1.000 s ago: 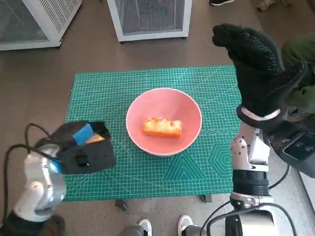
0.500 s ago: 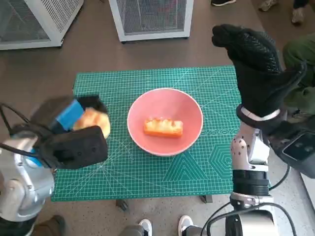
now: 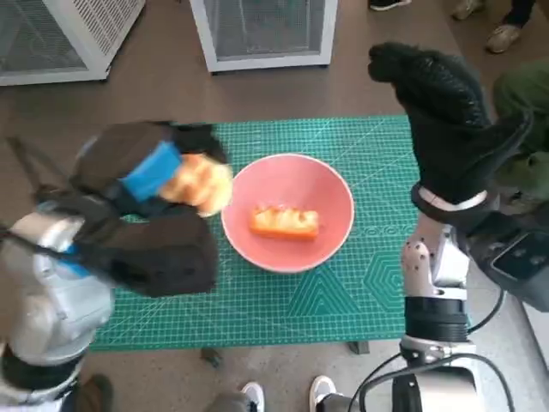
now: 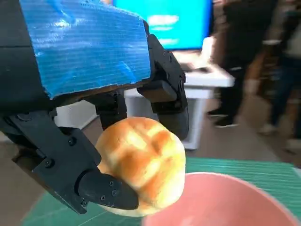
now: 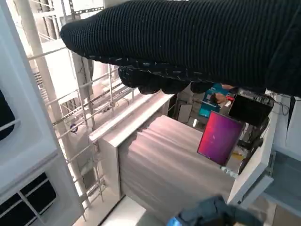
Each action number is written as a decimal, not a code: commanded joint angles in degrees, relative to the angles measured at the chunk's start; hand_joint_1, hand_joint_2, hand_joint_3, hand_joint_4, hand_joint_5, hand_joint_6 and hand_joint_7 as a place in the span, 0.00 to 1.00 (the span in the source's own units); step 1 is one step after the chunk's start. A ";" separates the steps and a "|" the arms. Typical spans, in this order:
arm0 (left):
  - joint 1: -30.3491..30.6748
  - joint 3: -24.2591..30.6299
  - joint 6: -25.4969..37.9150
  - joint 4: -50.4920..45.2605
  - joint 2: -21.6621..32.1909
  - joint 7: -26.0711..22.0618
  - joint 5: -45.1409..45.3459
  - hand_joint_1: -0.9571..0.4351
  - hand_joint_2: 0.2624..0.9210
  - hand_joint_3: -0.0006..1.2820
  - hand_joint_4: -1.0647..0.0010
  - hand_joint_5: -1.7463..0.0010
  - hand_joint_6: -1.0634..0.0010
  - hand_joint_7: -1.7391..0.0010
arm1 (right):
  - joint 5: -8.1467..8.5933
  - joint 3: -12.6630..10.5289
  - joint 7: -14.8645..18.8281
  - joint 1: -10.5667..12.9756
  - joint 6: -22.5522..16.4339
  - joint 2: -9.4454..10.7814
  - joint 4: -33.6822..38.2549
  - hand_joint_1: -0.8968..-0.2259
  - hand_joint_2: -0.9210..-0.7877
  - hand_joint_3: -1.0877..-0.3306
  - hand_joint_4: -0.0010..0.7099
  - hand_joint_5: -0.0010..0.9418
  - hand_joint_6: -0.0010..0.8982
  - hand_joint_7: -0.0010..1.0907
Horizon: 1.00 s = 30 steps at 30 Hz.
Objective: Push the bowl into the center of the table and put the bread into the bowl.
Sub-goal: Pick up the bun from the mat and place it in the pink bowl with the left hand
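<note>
Bread roll (image 3: 200, 182) left of bowl (image 3: 287, 212); loaf (image 3: 284, 221) inside bowl

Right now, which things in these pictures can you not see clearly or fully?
- Table, head view: its left part is hidden under the left hand.
- Round bread, left wrist view: its underside is covered by that hand's fingers.
- Pink bowl, left wrist view: cut off by the picture's edge.
- Right hand, right wrist view: cut off by the picture's edge.

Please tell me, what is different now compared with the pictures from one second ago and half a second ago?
The left robot hand lifted the round bread roll off the green mat and carried it up and toward the pink bowl; it now holds it beside the bowl's left rim. The bowl, the orange bread piece inside it and the raised right robot hand stayed where they were.
</note>
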 commanded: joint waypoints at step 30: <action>-16.57 -12.27 -15.67 33.36 -15.37 10.54 1.55 0.69 0.61 0.39 0.31 0.25 0.35 0.39 | -1.62 0.02 -2.12 3.92 1.10 -1.29 -3.85 0.36 0.00 0.52 0.40 0.00 0.25 0.36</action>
